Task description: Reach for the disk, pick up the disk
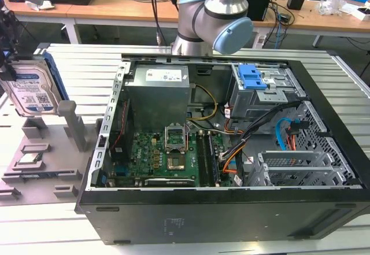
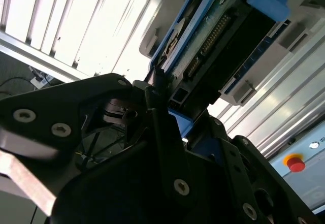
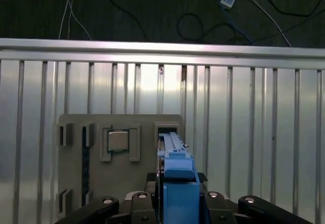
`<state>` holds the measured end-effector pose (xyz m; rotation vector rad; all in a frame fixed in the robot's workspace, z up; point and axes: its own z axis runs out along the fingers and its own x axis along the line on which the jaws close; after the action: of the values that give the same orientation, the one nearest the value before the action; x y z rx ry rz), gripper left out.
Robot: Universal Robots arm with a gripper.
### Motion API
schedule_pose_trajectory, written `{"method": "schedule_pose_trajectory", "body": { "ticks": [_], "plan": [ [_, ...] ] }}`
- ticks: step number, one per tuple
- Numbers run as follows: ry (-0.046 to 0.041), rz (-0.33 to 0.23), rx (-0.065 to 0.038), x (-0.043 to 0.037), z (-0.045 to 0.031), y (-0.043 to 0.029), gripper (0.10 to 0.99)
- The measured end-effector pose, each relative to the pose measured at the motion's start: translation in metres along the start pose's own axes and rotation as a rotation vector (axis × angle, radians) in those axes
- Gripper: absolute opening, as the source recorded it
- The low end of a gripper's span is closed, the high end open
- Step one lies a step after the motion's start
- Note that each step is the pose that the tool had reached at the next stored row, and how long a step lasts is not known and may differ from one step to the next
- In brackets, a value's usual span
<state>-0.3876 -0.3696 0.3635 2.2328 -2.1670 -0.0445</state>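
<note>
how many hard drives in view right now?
1. The disk is held upright at the exterior view's far left, by the grey fixture. The drive cage could hide another.

Wooden desks (image 1: 98, 9), ribbed metal tabletop (image 1: 46, 226), dark floor (image 3: 152, 10)

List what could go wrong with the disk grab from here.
1. The disk is on edge just above the gray fixture, with the gripper holding it; a tilted pull could snag it on the upright post.
2. The CPU chip sits in the fixture right beside it; a slipped disk might strike it.
</note>
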Motion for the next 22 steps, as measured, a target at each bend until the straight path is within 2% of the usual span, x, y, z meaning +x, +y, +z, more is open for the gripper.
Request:
{"method": "schedule_pose_trajectory", "body": {
  "ticks": [9, 14, 22],
  "plan": [
    [-0.0001, 0.0, 0.0, -0.0002, -0.0249, 0.0008, 0.365],
    [0.0, 0.0, -0.001, -0.0004, -0.0461, 0.0014, 0.365],
    [-0.0001, 0.0, -0.001, -0.0004, -0.0613, 0.0019, 0.365]
  ]
}}
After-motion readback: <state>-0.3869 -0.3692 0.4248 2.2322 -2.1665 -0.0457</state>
